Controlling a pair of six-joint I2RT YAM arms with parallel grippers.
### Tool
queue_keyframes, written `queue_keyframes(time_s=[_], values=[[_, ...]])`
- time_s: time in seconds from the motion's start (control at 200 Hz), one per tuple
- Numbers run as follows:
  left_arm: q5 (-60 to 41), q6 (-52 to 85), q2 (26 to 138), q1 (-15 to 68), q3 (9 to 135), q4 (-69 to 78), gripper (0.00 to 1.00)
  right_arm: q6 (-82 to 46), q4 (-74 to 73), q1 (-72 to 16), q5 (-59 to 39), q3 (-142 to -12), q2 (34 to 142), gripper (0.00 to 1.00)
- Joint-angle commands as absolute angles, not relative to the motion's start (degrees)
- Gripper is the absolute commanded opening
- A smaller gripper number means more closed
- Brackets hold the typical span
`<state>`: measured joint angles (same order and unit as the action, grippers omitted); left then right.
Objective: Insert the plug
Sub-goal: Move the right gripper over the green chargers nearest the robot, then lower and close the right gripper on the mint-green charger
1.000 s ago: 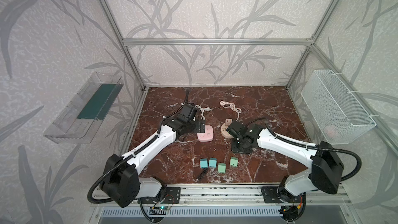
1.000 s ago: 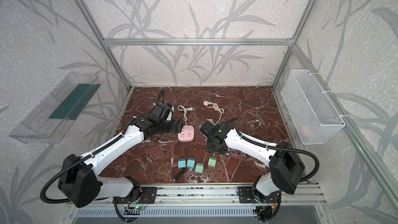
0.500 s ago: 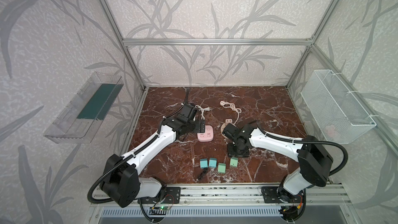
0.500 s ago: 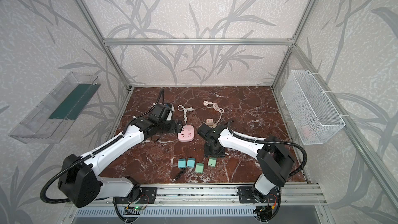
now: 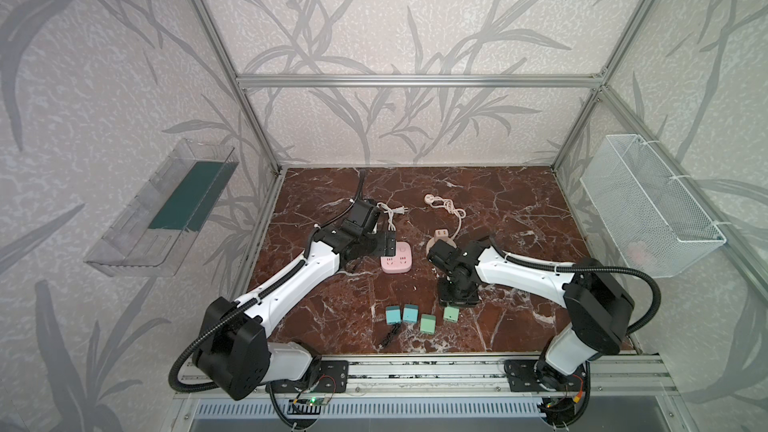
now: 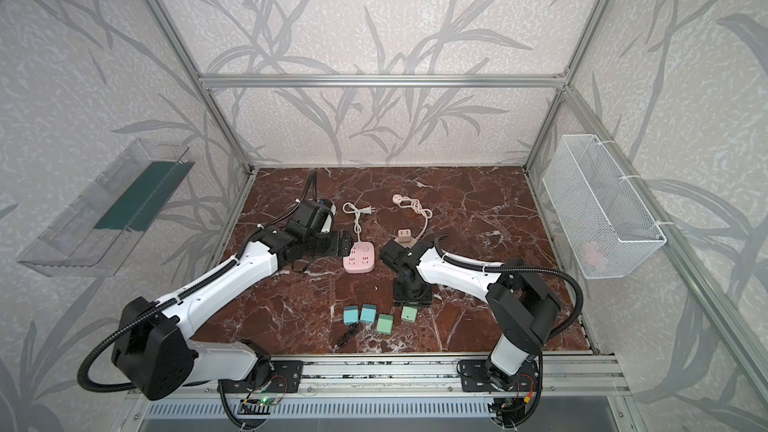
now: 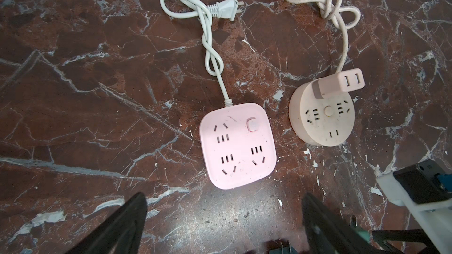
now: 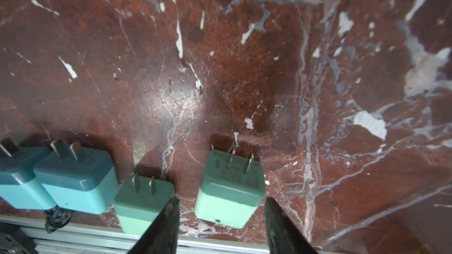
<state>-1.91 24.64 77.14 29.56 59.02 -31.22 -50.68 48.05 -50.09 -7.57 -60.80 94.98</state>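
Observation:
Several small plugs lie in a row near the front edge in both top views: two teal ones (image 5: 392,315) (image 5: 410,313) and two green ones (image 5: 428,323) (image 5: 451,313). My right gripper (image 8: 221,200) points down over the rightmost green plug (image 8: 231,189). It is open, with a finger on each side and a gap to both. The pink square socket block (image 5: 397,258) (image 7: 238,145) lies mid-table. My left gripper (image 7: 223,196) hangs wide open and empty just beside it. A round beige socket block (image 7: 321,116) carries a pink adapter (image 7: 338,83).
White (image 7: 208,45) and beige (image 7: 342,20) cords trail toward the back. A short black cable (image 5: 390,334) lies before the plugs, close to the front rail (image 8: 220,238). A wire basket (image 5: 648,205) hangs on the right wall, a clear tray (image 5: 166,209) on the left.
My right arm has shifted a little and come lower and now points down over the rightmost green plug, jaws wider. The left arm has not moved.

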Motion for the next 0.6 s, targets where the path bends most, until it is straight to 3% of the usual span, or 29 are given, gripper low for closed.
queue_keyframes(time_s=[0.0, 0.595], values=[[-2.0, 25.0, 77.3, 29.7, 59.2, -31.1, 0.97, -50.0, 48.9, -50.6, -8.4, -59.9, 95.8, 0.57], [-1.9, 24.9, 77.5, 29.7, 59.0, -31.2, 0.97, -50.1, 47.6, -50.6, -10.7, -57.0, 96.1, 0.55]])
